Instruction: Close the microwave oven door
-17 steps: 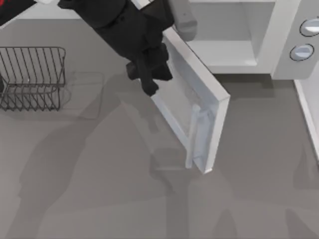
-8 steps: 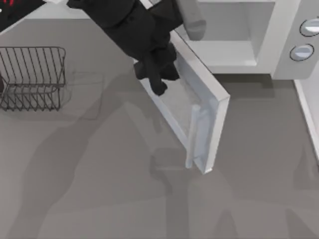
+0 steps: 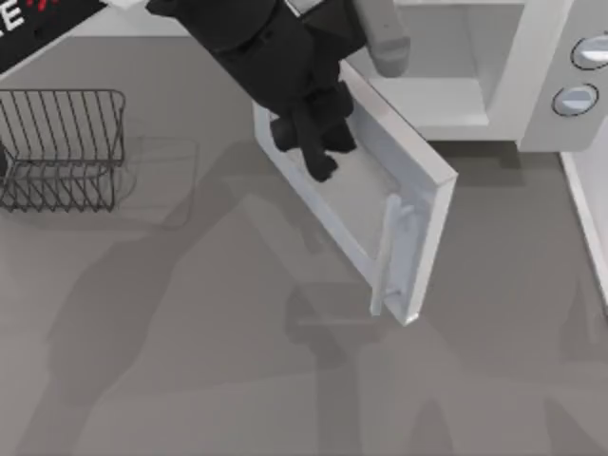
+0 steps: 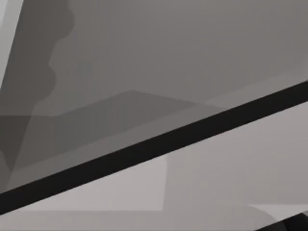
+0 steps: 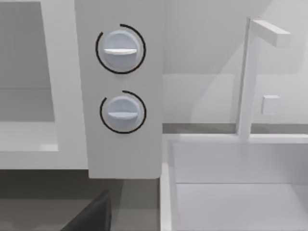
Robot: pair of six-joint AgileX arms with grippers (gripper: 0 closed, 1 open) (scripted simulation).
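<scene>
At the back of the table, toward its right, stands the microwave oven, a big white box with its pale cavity exposed and two round grey-blue knobs on the side panel. Swung out from its left edge is the microwave oven door, standing at a wide angle to the front face, its translucent grey window toward the open table and its pale bar handle near the free edge. Off to the table's left sits a dark wire rack, well apart from all this. Smaller again is the left gripper, black, pressed up against the door's outer face close to the hinge side; whether its fingers are apart or together I cannot tell from where I stand. The right arm is out of the top view, its wrist camera facing the knobs.

To my eye the push is under way and the door has a good sweep left. It would go best if contact stayed flat on the panel and slid outward toward the handle as the door turns (more leverage, less chance of slipping off the top edge), following the arc rather than shoving straight.

White lettering shows on a black surface at the table's far left corner; only a fragment, perhaps an "E", is legible.
</scene>
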